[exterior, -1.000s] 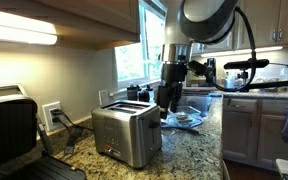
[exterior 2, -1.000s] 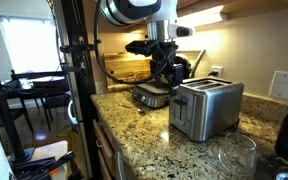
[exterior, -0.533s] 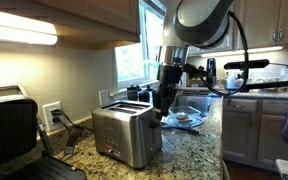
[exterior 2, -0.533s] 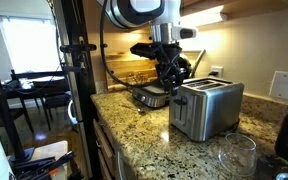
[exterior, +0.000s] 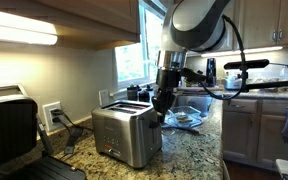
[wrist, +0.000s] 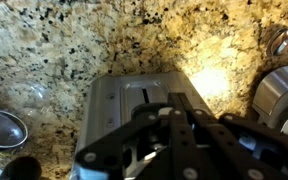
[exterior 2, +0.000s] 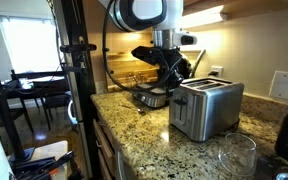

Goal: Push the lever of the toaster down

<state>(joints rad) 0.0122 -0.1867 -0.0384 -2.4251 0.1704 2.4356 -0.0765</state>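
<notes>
Gripper (exterior: 162, 104) hanging beside the toaster (exterior: 127, 135).
We note the toaster just beside the gripper, standing on the speckled granite counter (wrist: 44, 40); whether the jaws are apart or together, we cannot tell.

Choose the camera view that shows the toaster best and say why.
An exterior view: the toaster stands whole, side and end face clear, the hand beside its lever end. In an exterior view the toaster is whole, but the hand overlaps one end. The wrist view shows only its lever end, partly behind the hand.
</notes>
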